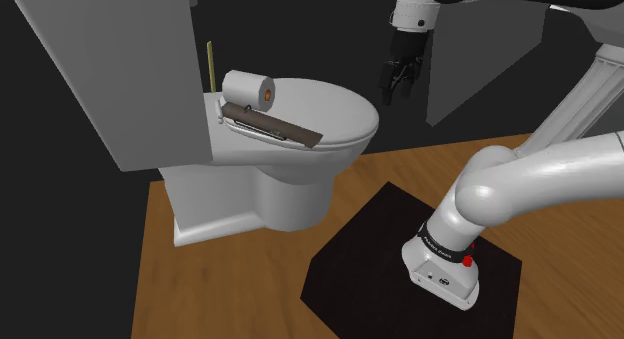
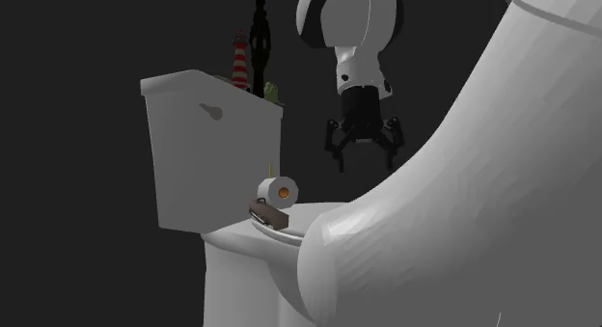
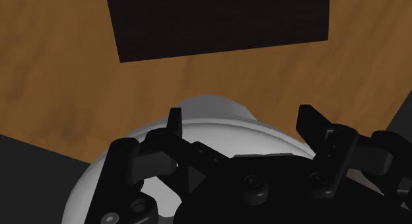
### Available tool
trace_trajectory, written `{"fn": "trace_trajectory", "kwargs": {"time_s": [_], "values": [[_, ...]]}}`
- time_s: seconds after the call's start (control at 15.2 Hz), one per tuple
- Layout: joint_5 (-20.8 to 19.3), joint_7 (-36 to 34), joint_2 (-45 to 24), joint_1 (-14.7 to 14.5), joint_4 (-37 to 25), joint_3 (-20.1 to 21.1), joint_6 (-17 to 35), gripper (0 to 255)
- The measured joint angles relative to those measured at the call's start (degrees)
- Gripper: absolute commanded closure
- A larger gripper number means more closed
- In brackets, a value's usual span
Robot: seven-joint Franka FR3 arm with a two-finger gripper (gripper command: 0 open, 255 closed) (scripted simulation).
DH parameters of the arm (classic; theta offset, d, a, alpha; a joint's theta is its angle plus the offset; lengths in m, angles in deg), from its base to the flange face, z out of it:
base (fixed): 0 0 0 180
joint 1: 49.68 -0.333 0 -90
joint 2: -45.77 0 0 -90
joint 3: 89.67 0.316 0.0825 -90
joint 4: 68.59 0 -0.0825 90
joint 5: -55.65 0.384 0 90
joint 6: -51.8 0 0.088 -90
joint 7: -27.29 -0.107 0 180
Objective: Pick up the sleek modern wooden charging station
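1 toilet (image 1: 300,177), lid (image 1: 335,107) down. On the lid sit 2 things: 1 flat brown charging station (image 1: 270,124) and 1 paper roll (image 1: 248,88). The roll lies on its side, just behind the station on the tank (image 2: 188,161) side; can't tell if they touch. The station runs slantwise across the back half of the lid.

1 gripper (image 1: 399,92), fingers (image 3: 174,123) apart with nothing between them. It hangs in the air pointing down, off the lid's front end and well apart from the station. In the wrist view, the lid's front curve and wood floor (image 3: 59,77) sit under it.

On the tank top are 3 items: striped lighthouse figure (image 2: 239,57), tall black piece (image 2: 259,36), small green thing (image 2: 271,89). 1 thin yellow stick (image 1: 211,62) stands beside the tank. 1 black stand (image 1: 370,237) is on the floor.
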State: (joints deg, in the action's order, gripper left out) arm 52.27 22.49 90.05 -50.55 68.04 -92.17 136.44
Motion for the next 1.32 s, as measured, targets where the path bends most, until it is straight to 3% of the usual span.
{"fn": "trace_trajectory", "kwargs": {"time_s": [0.2,0.59,1.32], "values": [[0.31,-0.19,-1.67,-0.72,-0.27,0.86,1.77,0],[0.9,-0.74,-10.43,-3.66,-2.61,4.57,10.07,0],[-1.99,-2.32,-29.78,-7.56,-13.13,11.39,22.24,0]]}}
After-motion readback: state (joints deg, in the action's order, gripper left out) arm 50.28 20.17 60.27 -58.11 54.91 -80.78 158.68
